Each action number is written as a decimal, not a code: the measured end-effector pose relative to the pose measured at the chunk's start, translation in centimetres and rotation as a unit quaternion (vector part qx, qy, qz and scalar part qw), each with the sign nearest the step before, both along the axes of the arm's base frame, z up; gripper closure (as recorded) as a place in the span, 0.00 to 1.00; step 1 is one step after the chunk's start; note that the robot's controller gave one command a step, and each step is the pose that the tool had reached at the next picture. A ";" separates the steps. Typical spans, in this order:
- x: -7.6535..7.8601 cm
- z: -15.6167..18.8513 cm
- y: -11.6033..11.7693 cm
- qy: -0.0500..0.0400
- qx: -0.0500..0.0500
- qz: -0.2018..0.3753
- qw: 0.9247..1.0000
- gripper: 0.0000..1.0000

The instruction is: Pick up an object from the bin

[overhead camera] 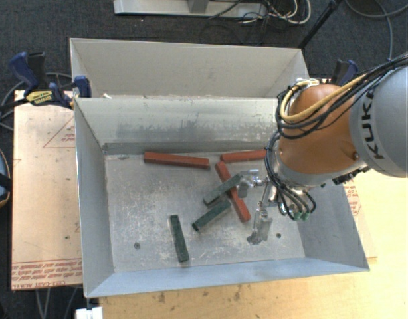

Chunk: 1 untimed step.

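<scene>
— As seen from above, locate the hand [260, 230].
— Low over the bin [91, 191] floor, right side, just beside the slanted red bar [240, 208], lower end. Spread or pressed together: cannot tell.
— Nearest else?
— Green bar [210, 215], further left.

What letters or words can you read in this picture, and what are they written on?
"KUK": big black letters running sideways on the robot's grey arm. I can't read what comes after them.
The red sticks and green sticks in the bin have no writing that I can see.
</scene>
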<state>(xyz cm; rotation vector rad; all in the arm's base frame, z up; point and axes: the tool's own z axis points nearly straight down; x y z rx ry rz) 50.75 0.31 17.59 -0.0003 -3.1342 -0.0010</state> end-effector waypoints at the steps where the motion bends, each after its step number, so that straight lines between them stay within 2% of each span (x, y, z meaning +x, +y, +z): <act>1: 4.2 -10.7 2.2 -0.008 0.002 -0.005 1.000 0.00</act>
